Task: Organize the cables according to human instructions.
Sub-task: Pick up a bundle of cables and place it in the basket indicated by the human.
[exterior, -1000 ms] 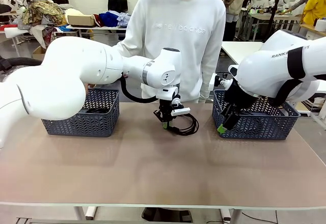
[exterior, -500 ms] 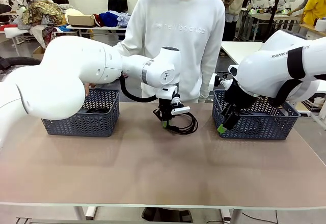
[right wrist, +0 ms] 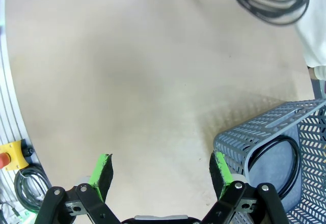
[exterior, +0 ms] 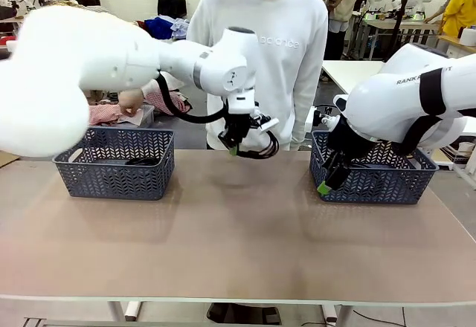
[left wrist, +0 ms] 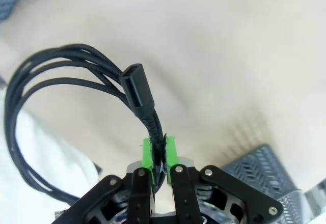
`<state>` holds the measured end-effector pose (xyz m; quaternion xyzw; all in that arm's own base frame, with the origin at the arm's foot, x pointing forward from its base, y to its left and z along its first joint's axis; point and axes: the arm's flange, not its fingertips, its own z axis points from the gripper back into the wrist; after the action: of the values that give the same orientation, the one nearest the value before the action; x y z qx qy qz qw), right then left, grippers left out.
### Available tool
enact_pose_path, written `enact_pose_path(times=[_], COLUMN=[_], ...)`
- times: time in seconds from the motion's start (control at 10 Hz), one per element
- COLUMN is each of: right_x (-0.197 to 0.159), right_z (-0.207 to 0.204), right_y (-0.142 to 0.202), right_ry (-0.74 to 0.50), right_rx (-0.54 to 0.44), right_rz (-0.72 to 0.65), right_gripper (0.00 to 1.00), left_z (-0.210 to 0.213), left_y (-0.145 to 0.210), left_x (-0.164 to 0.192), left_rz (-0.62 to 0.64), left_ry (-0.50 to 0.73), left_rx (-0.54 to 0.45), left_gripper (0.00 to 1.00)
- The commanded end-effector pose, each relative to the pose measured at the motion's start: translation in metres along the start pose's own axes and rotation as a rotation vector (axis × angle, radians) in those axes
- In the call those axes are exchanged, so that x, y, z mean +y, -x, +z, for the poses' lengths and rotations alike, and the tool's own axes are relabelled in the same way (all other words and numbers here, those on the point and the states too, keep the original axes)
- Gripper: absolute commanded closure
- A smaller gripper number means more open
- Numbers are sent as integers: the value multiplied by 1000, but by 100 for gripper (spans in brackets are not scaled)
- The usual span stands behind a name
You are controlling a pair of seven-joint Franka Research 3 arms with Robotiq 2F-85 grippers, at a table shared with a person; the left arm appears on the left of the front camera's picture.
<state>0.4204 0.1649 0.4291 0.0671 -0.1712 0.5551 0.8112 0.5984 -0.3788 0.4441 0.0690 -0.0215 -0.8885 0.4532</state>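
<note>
Front view has the left hand (exterior: pixel 233 149) clenched on a coiled black braided cable (exterior: pixel 256 146) above the bench (exterior: pixel 238 245), not yet binned, while apparently one coil sits in each blue-grey woven basket (exterior: pixel 115 175) and the right hand (exterior: pixel 325 187) hangs released.

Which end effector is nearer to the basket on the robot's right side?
The right end effector: it hangs open against the near left corner of the right basket. The left end effector, shut on a cable, is over the table's middle.

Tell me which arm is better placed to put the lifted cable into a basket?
Probably the left: its fingers are shut on the cable, held above the table. The right gripper is open.
</note>
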Motion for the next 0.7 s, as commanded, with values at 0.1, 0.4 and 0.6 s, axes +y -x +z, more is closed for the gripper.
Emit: enact_pose_path(times=[0.1,0.4,0.6], right_x=[1,1,1], right_z=[0,0,0], right_y=[-1,-1,-1], right_ry=[4,4,4], right_rx=[0,0,0], right_rz=[-1,-1,-1], right_gripper=[0,0,0], left_z=[46,84,95], left_y=[22,65,96], left_x=[-73,-132,-167], left_rz=[199,343,420], left_ry=[28,6,4], left_rx=[9,3,12], left_gripper=[98,98,98])
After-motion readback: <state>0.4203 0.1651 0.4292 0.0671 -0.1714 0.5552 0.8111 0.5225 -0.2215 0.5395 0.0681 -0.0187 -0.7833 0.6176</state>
